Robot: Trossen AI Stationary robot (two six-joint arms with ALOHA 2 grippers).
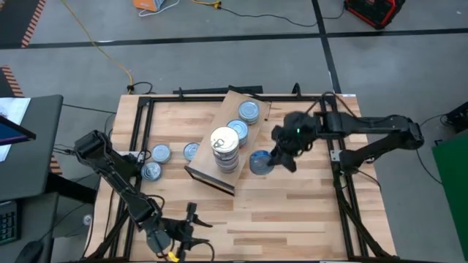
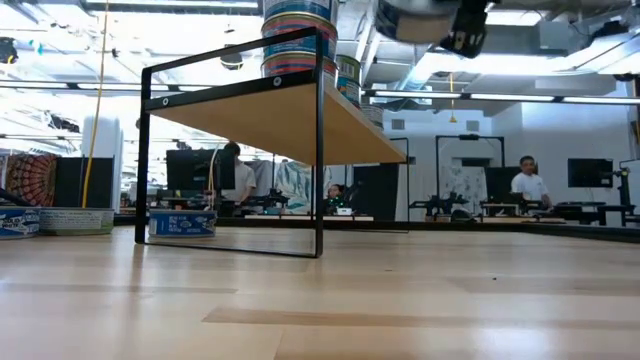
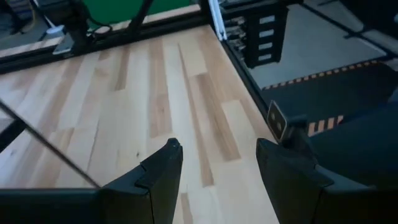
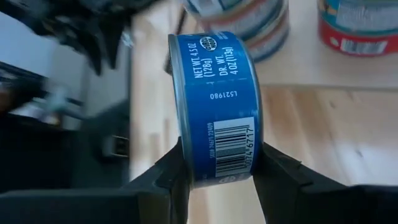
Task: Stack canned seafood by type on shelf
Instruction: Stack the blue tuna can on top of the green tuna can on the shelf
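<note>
The shelf (image 1: 219, 139), a light-wood board on a black frame (image 2: 320, 150), stands mid-table. On it are a stack of cans (image 1: 225, 148) topped by a pale lid, and two silver-topped cans (image 1: 248, 111) behind it. Three more cans (image 1: 161, 153) rest on the table to its left. My right gripper (image 1: 281, 157) is at the shelf's right side, shut on a blue can (image 4: 214, 106) and raised well above the table (image 2: 465, 25). My left gripper (image 3: 219, 162) is open with nothing between its fingers, over the table's near edge (image 1: 183, 234). My right gripper pinches the blue can between its two fingers, one finger (image 4: 177, 174) on each flat face, near the rim. The printed side wall with the barcode (image 4: 235, 146) faces the wrist camera. The fingers slant downward from the table's right side. The can is lifted clear of the table.
The black frame rails (image 1: 142, 139) run along the table's left, far and right sides. Bare tabletop (image 1: 292, 212) lies in front of and right of the shelf. People show in the room behind (image 2: 525, 185).
</note>
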